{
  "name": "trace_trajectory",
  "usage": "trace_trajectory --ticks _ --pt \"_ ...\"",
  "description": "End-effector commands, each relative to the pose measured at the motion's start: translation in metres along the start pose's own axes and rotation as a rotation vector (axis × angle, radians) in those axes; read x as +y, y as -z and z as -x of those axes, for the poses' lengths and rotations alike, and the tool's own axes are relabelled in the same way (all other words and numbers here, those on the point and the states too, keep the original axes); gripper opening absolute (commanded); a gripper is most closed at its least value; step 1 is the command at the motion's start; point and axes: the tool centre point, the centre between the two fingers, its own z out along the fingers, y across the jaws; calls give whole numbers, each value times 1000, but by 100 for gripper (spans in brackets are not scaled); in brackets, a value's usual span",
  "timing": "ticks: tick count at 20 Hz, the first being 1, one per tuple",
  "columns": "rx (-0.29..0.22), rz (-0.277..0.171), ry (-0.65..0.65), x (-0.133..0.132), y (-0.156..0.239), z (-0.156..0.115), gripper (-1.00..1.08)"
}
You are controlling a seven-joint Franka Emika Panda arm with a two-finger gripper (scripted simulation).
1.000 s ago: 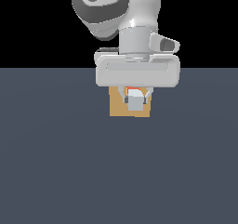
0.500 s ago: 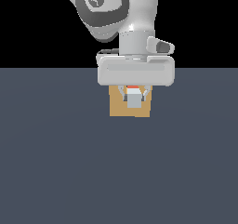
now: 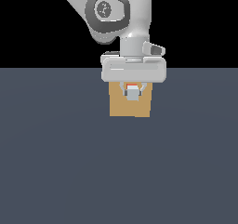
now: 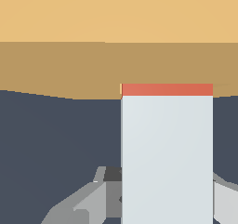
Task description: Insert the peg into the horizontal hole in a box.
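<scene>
The tan box (image 3: 130,106) stands on the dark grey floor, and in the wrist view its top and front face (image 4: 60,69) fill the far half. My gripper (image 3: 132,91) is shut on the peg (image 3: 132,93) right in front of the box's face. The peg's white half (image 4: 166,158) runs from my fingers (image 4: 81,204) toward the box. Only a thin band of the red-orange half (image 4: 166,89) shows where the peg meets the box face. The hole is hidden behind the peg and gripper.
The dark grey floor (image 3: 56,162) spreads around the box. The arm's wrist and hand (image 3: 134,69) hang in front of the box's face.
The gripper and peg have moved toward the box. Less of the red-orange end shows now than a second ago.
</scene>
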Motion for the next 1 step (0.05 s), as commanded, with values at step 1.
trace_trajectory --ticks 1 --pt "0 3 -3 1 1 -3 -100"
